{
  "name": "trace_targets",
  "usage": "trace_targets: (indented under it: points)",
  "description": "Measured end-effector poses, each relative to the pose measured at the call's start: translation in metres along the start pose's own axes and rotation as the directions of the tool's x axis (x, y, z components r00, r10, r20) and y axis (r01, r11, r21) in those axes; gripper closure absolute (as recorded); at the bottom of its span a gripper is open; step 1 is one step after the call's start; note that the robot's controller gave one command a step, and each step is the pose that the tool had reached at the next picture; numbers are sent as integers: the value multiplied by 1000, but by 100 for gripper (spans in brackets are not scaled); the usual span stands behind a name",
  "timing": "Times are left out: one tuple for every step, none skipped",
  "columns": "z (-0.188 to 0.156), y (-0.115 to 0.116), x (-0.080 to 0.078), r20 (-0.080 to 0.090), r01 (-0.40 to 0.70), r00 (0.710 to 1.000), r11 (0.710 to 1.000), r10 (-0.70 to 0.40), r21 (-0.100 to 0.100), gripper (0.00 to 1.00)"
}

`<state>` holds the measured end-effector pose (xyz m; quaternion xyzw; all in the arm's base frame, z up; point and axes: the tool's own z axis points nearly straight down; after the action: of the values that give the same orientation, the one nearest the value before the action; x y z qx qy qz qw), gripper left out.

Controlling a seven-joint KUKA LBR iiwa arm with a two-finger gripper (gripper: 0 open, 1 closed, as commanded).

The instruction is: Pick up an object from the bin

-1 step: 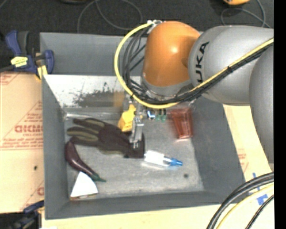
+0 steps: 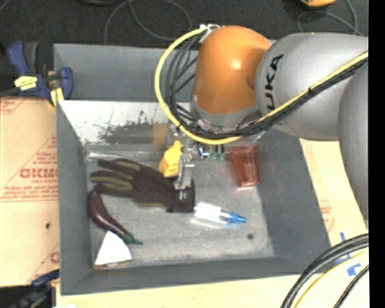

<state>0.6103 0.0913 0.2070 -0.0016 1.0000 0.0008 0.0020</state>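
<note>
My gripper (image 2: 185, 183) hangs below the orange wrist cover, near the middle of the bin. Its tip is right over the cuff end of a dark brown glove (image 2: 138, 183) that lies flat with its fingers pointing left. Whether it touches the glove I cannot tell. A small yellow thing (image 2: 171, 162) sits just left of the gripper, against the glove's back edge. A clear tube with a blue cap (image 2: 217, 216) lies on the floor a little to the lower right of the gripper.
A red see-through box (image 2: 245, 166) stands to the right, partly under the arm. A purple toy eggplant (image 2: 102, 215) and a white triangular piece (image 2: 111, 250) lie at the front left. A clear wrapped thing (image 2: 131, 135) rests against the back wall.
</note>
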Motion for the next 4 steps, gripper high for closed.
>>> trace_targets:
  points:
    - [57, 4, 0, 2, -87, 996, 996, 87, -1, 0]
    - [137, 25, 8, 3, -27, 1000, 1000, 27, 1, 0]
    - [136, 19, 13, 2, -221, 975, 975, 221, -2, 0]
    - [136, 16, 10, 7, -223, 975, 975, 223, 0, 0]
